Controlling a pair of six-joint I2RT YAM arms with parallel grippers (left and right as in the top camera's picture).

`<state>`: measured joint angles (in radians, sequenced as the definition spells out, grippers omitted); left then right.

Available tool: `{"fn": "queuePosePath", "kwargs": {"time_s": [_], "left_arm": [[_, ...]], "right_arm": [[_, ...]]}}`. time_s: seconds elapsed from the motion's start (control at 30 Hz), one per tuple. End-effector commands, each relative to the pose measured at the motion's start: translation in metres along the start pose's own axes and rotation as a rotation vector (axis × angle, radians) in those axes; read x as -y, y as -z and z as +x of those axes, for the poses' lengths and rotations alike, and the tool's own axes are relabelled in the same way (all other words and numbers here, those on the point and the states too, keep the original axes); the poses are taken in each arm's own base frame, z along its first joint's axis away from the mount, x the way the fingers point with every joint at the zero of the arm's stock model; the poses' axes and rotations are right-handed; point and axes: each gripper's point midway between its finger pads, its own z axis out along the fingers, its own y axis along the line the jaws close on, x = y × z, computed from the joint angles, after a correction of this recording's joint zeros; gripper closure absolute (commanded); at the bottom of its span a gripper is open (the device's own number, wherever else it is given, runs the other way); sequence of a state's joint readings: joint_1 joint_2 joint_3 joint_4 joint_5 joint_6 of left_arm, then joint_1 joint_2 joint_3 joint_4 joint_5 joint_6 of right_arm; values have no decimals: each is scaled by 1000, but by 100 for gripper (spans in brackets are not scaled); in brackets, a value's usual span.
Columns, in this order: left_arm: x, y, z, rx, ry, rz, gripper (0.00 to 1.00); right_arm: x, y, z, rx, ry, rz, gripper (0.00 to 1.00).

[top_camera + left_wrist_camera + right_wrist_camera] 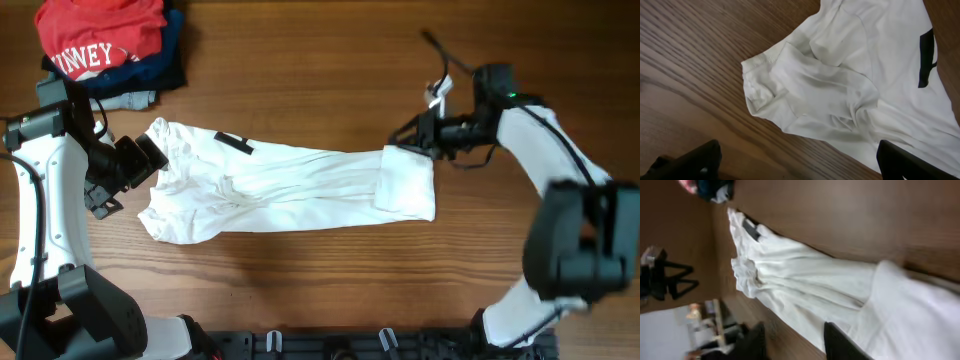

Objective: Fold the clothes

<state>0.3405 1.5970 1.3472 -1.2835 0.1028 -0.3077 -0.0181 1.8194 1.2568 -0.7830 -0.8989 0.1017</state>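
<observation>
The white T-shirt [290, 185] lies wrinkled in a long strip across the table, its right end folded back on itself [405, 185]. A bit of black lettering [237, 143] shows near its top left. My left gripper [148, 157] is at the shirt's left end. In the left wrist view its jaws [800, 165] are open and empty, well above the wood beside a bunched sleeve [810, 85]. My right gripper [412, 135] is at the upper right corner of the fold. In the right wrist view its jaws [797, 345] are open over the shirt's edge [805, 290].
A pile of folded clothes with a red shirt with white letters [100, 35] on top sits at the far left corner, over navy and light-blue pieces [150, 75]. The table is bare brown wood [320, 60].
</observation>
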Motion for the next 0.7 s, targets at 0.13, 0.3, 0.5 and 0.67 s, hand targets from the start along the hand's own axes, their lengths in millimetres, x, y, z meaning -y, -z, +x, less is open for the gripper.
{"fn": "queuePosePath", "kwargs": {"time_s": [0.13, 0.3, 0.5, 0.67], "left_arm": [[1, 1, 1, 0, -14, 9, 0], [1, 1, 1, 0, -14, 9, 0], [1, 1, 0, 3, -15, 11, 0], [1, 1, 0, 3, -15, 10, 0]], "right_arm": [[47, -29, 47, -115, -18, 29, 61], [87, -70, 78, -194, -125, -53, 61], [64, -17, 45, -80, -61, 198, 54], [53, 69, 22, 151, -81, 390, 1]]}}
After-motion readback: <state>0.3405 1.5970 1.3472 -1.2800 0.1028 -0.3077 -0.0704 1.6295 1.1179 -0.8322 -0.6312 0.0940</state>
